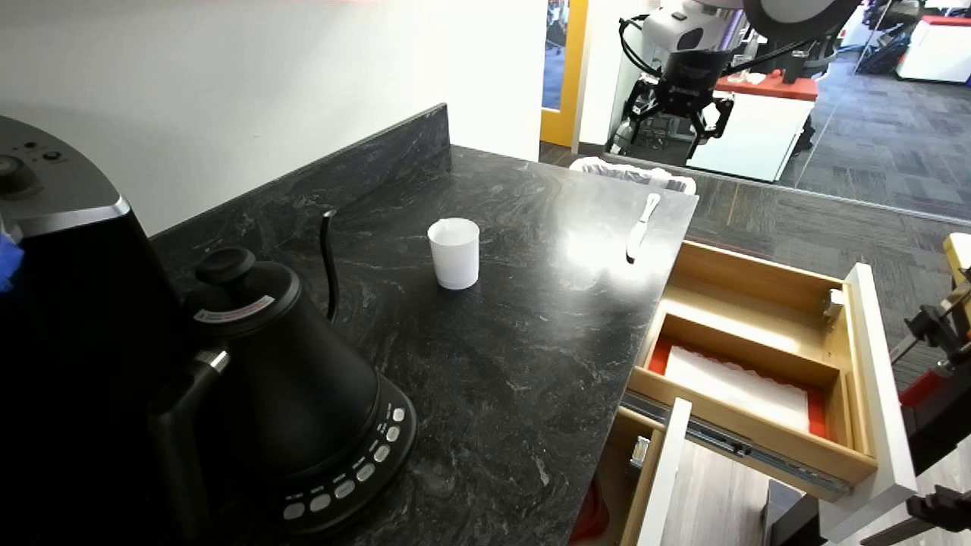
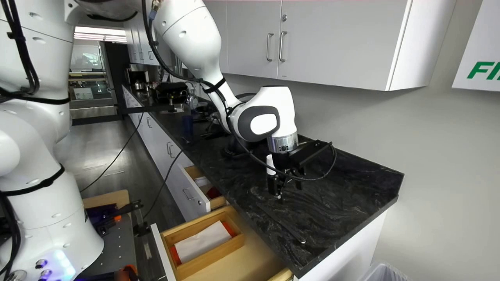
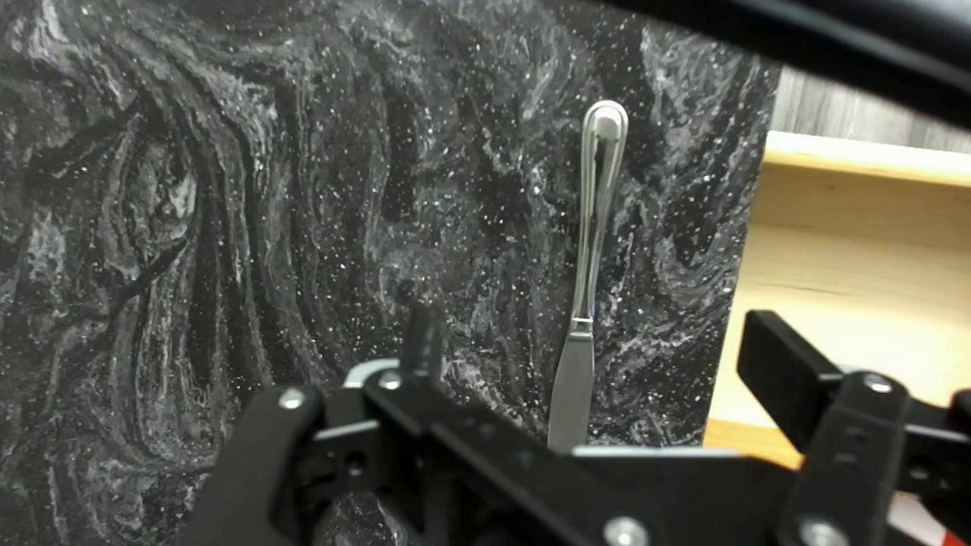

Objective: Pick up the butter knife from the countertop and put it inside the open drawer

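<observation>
The butter knife [image 1: 642, 227] lies flat on the dark marbled countertop [image 1: 523, 364], near its edge on the drawer side. It shows as a thin dark line in an exterior view [image 2: 284, 224]. In the wrist view the silver knife [image 3: 590, 250] has its handle up and its blade down; the blade tip is hidden behind the gripper. My gripper [image 3: 595, 353] is open and empty above the counter, its fingers on either side of the blade in that view. The gripper also shows in both exterior views [image 1: 657, 148] [image 2: 288, 190]. The open drawer [image 1: 766, 265] sits below the counter edge [image 2: 250, 257].
A white cup [image 1: 455, 254] stands on the counter, with a black kettle [image 1: 296, 371] and a dark machine [image 1: 68, 341] nearby. A second drawer [image 1: 664, 478] is partly open. Inside the open drawer is a wooden box with a white sheet [image 2: 203, 240]. A lined bin [image 1: 637, 173] stands past the counter end.
</observation>
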Controlling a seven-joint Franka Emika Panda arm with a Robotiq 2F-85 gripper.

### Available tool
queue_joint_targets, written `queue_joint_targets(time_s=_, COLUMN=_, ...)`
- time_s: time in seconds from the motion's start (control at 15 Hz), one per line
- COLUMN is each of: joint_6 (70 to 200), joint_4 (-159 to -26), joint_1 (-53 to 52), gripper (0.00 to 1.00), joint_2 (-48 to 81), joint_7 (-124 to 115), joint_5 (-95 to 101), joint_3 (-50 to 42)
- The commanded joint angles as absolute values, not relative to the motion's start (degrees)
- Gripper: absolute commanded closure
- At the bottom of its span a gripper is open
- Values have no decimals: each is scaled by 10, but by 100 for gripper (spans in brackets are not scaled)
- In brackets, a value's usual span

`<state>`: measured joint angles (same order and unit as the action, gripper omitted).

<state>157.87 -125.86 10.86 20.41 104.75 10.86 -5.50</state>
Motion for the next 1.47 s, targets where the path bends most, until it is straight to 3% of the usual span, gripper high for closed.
queue_joint_targets(time_s=0.0, joint_6=1575, joint_4=-1211, joint_1=132, gripper=0, joint_2=258, joint_7=1065, joint_5=89, joint_3=-23)
queue_joint_targets(time_s=1.4, joint_6=1578, joint_4=-1164, joint_1=208, gripper=0, joint_2=362, joint_7=1065, joint_5=71, joint_3=22)
